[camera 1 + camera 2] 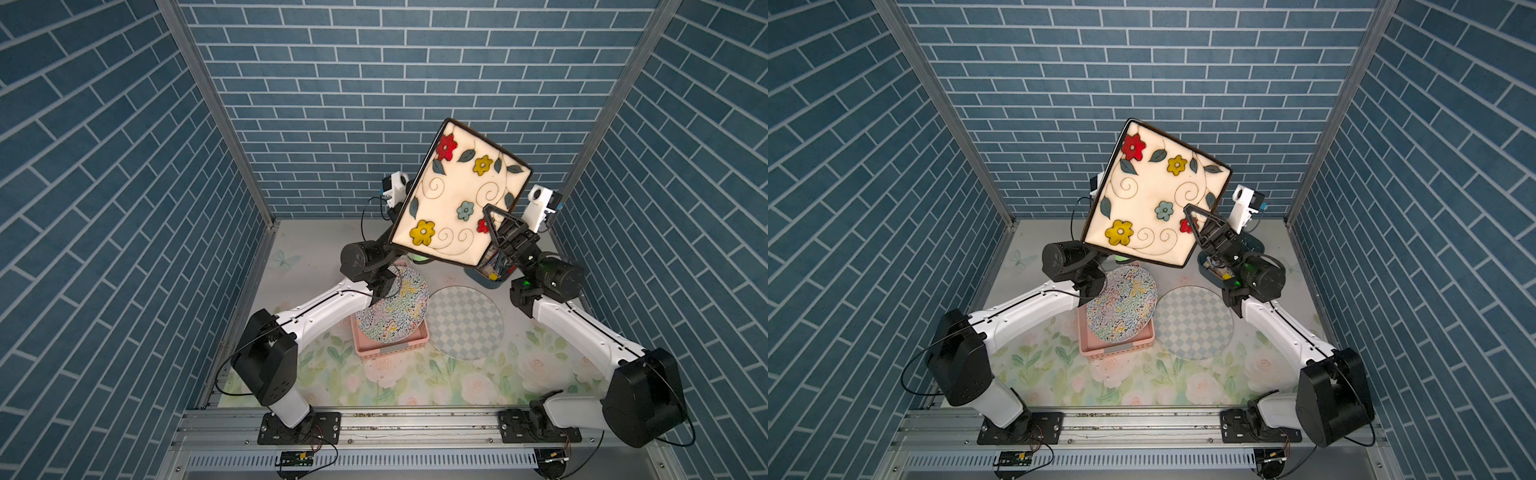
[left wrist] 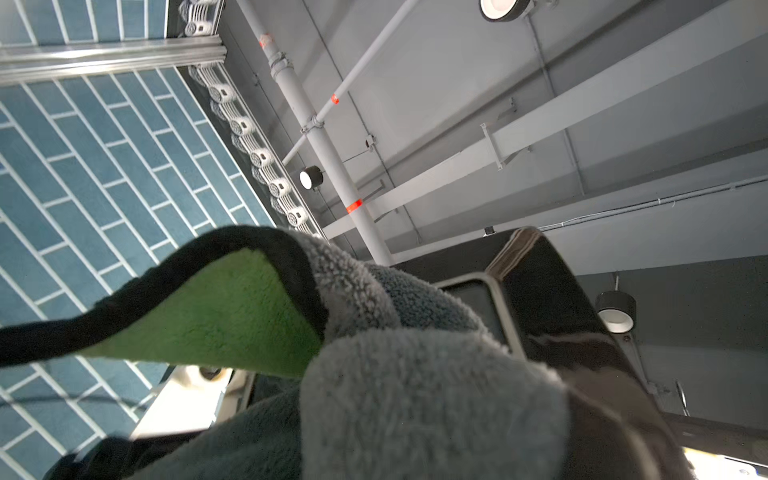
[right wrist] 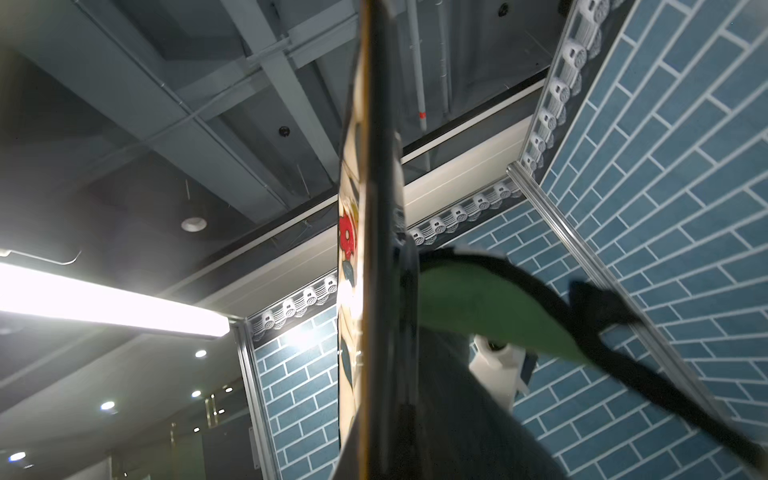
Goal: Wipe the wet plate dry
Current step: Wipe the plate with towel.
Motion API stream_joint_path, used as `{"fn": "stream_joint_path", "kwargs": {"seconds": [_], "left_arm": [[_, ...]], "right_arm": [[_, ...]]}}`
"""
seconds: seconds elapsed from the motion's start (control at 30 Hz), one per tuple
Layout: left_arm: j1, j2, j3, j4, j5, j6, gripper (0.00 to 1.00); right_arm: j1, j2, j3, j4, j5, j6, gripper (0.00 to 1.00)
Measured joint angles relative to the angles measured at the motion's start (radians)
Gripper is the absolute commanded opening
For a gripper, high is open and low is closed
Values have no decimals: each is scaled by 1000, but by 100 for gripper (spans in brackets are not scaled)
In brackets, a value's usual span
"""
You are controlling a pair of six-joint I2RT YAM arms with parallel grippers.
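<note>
The square plate (image 1: 457, 195) with painted flowers is up in the air, over the back of the bench (image 1: 415, 382). It is tipped so that its flower side shows in both top views. The right pincer (image 1: 490, 216) is pinched on the plate's edge near a low corner. One finger lies on the flower side and the other is hidden behind. In the right wrist view the plate is seen from its thin edge.

The left arm (image 1: 324, 299) reaches up behind the plate. The left pincer is hidden there. It is closed tight on the cloth (image 2: 415, 395), which is fluffy grey on one side and green on the other, with a black rim. The cloth sits against the plate's dark back.

Down on the bench a pink basket (image 1: 390, 349) has a swirly round plate (image 1: 399, 307) leaning in it. A checked round plate (image 1: 465, 322) lies flat just beside the basket. A blue box (image 1: 490, 270) of small things stands near the back, under the right arm.
</note>
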Motion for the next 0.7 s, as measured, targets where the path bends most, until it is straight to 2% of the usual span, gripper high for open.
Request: {"fn": "stream_joint_path", "kwargs": {"seconds": [0.07,0.17,0.27,0.4,0.5,0.57,0.63,0.7], "left_arm": [[10,-3,6,14,-6,0,0],[-13,-3,9,43,-23,4,0],[-55,-5,-3,44,-58,15,0],[-59,-62,-151,22,-76,29,0],[-19,-127,-251,-31,-73,55,0],[39,-195,-297,-137,-40,116,0],[137,-322,-359,-285,-2,215,0],[220,-455,-348,-453,-1,362,0]], "right_arm": [[67,5,-15,-13,0,-35,0],[100,17,2,-8,-31,-81,0],[40,26,55,0,-96,-81,0],[-110,10,56,15,-146,-10,0],[-216,-18,0,-2,-118,43,0],[-267,-65,-77,-52,-103,63,0],[-348,-163,-212,-136,-85,35,0],[-425,-244,-324,-274,-48,-21,0]]}}
